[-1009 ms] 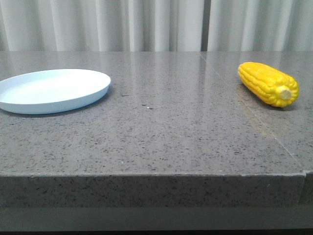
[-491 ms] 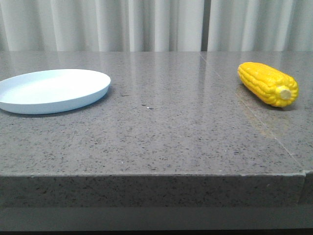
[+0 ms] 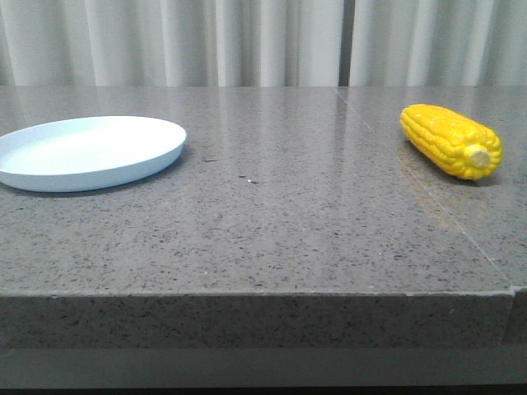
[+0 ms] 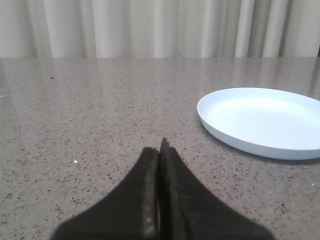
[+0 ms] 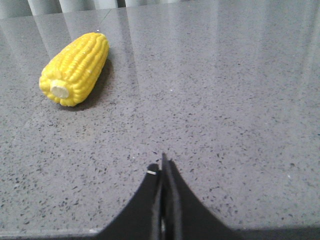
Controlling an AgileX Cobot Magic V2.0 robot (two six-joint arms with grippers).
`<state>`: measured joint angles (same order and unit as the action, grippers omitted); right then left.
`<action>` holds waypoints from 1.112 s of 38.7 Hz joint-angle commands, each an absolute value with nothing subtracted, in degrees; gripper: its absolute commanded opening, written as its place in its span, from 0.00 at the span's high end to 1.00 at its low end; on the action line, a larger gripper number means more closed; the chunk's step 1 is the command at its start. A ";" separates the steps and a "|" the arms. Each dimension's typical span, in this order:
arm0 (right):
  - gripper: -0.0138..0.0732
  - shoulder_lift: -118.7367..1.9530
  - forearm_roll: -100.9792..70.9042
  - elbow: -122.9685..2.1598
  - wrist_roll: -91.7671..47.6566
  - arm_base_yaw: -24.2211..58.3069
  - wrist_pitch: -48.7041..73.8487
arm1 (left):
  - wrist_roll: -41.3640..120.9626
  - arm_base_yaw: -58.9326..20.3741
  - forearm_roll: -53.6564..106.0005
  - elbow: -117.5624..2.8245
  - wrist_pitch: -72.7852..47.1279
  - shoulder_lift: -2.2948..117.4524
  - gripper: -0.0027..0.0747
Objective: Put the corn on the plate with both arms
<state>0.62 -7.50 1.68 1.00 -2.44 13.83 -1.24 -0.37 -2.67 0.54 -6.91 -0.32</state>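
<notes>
The yellow corn (image 3: 453, 141) lies on its side at the right of the grey stone table, pale stub end toward the camera; it also shows in the right wrist view (image 5: 76, 68). The pale blue-white plate (image 3: 86, 151) sits empty at the left and shows in the left wrist view (image 4: 265, 121). My left gripper (image 4: 160, 147) is shut and empty, well above the table, short of the plate. My right gripper (image 5: 162, 162) is shut and empty near the table's front edge, well short of the corn. Neither gripper shows in the front view.
The table's front edge (image 3: 247, 294) runs across the front view. A seam (image 3: 428, 193) crosses the tabletop near the corn. Pale curtains (image 3: 263, 41) hang behind the table.
</notes>
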 commanded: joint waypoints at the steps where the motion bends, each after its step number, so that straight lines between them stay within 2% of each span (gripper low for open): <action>1: 0.88 1.53 -7.56 0.27 0.67 -2.70 8.57 | -1.61 -0.36 -2.30 1.80 -1.62 -1.32 0.99; 8: 0.88 1.53 -7.56 0.20 0.67 -2.70 5.83 | -1.61 -0.36 -2.30 1.80 0.00 -1.32 0.99; 15: 0.92 1.53 -7.56 -4.19 0.67 -2.70 4.77 | -1.61 -0.36 -2.30 -1.08 9.98 -1.32 0.99; 24: 0.92 -1.83 -7.56 -17.26 0.67 -2.70 13.32 | -1.61 -0.36 -2.30 -15.37 2.74 2.38 0.99; 33: 0.92 -15.27 -7.56 -27.91 0.67 -2.70 16.63 | -1.61 -0.36 -2.30 -28.75 -10.84 16.93 0.99; 43: 0.92 -26.33 -7.56 -32.30 0.67 -2.70 15.68 | -1.61 -0.36 -4.88 -32.01 -10.68 25.67 0.99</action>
